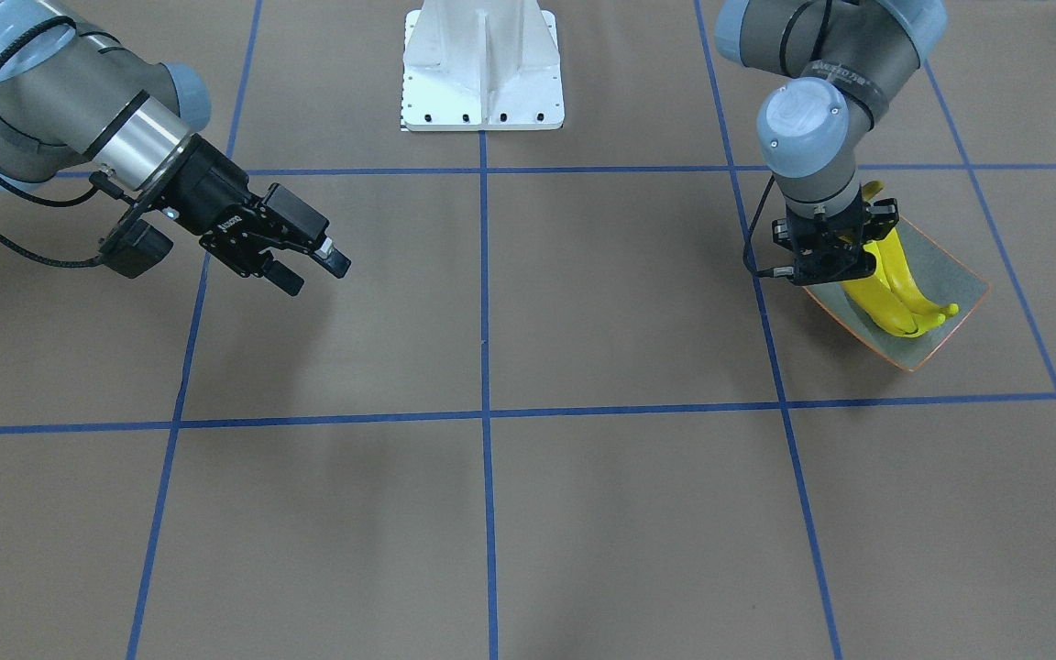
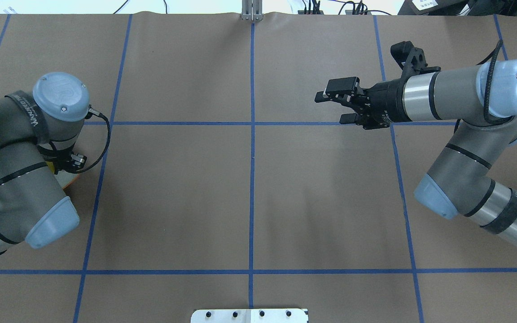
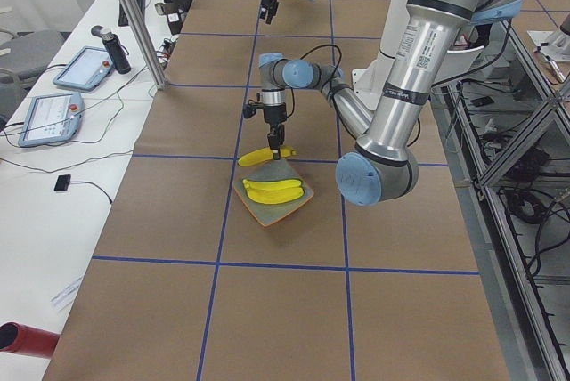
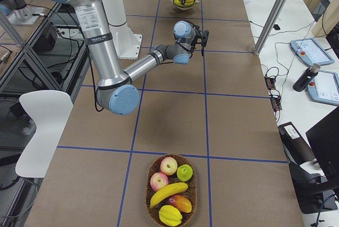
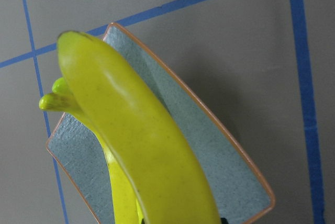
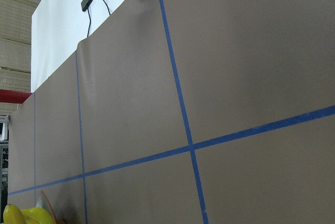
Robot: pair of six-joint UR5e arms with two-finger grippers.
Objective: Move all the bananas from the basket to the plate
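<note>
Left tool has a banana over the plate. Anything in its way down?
Only the two bananas already lying on the plate, partly under the held banana. Bare plate shows beside them.

Bright, even overhead light leaves soft, faint shadows on the brown paper-covered bench (image 2: pixel 173 202); the close glossy yellow banana (image 5: pixel 136 145) looks slightly blurred.
</note>
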